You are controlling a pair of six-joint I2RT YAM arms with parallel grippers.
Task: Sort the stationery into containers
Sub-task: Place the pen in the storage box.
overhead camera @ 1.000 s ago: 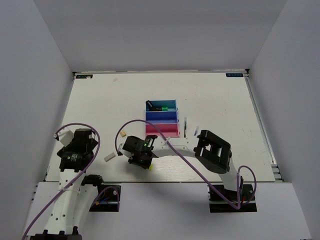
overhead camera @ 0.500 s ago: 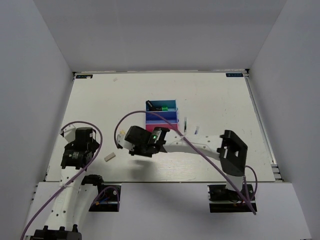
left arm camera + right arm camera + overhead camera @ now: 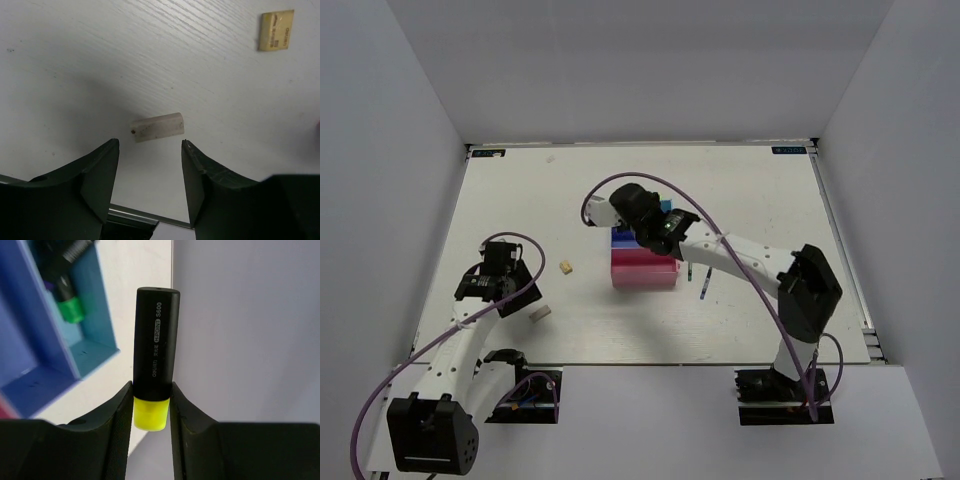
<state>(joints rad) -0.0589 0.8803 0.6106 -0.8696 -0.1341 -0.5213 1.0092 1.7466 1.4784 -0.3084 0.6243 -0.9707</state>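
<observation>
Right hand (image 3: 150, 407) clamps a yellow-ended highlighter (image 3: 156, 340) above the far end of the joined bins (image 3: 645, 270), by the teal-blue bin (image 3: 97, 347) holding a green-ended highlighter (image 3: 67, 302). Left hand (image 3: 150, 147), jaws apart and holding nothing, hangs over a beige eraser (image 3: 158, 127) on the counter (image 3: 75, 50).

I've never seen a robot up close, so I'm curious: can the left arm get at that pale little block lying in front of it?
Probably yes. The eraser block lies alone on the bare table, just ahead of the left arm's spread fingers, and nothing stands between them.
</observation>
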